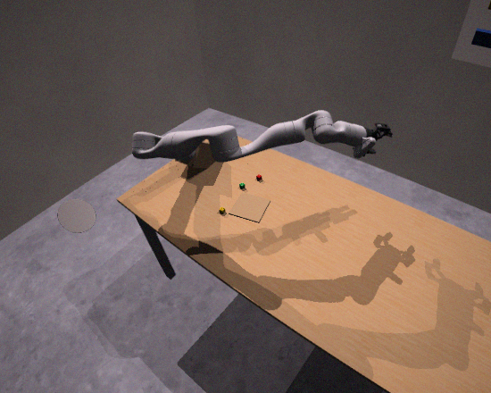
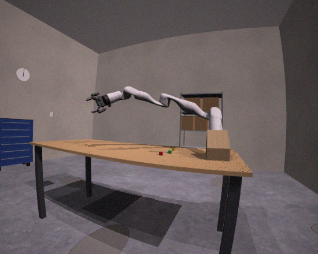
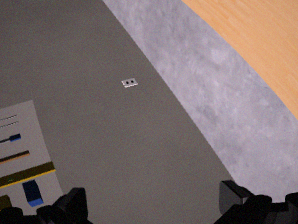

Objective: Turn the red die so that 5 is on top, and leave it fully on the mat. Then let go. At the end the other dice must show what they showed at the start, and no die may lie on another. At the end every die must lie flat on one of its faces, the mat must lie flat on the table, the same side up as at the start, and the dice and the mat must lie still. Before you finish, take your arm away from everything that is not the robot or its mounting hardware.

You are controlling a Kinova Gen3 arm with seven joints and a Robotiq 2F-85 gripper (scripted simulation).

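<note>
The red die (image 1: 259, 177) lies on the bare table beyond the far corner of the tan mat (image 1: 250, 207), off the mat; it also shows in the exterior view (image 2: 161, 153). Its top face is too small to read. The green die (image 1: 242, 186) lies off the mat by its far edge, and the yellow die (image 1: 222, 211) lies at the mat's left side. My gripper (image 1: 378, 139) (image 2: 94, 104) is open and empty, stretched out high above the table's far side, well away from the dice. In the wrist view my fingers frame only floor, wall and the table's edge.
The arm's base stands on a wooden block (image 2: 218, 145) at the table's end. A blue drawer cabinet (image 2: 10, 142) stands by the wall, and a shelf with boxes (image 2: 200, 114) stands behind the base. The table edge runs through the wrist view (image 3: 200, 43).
</note>
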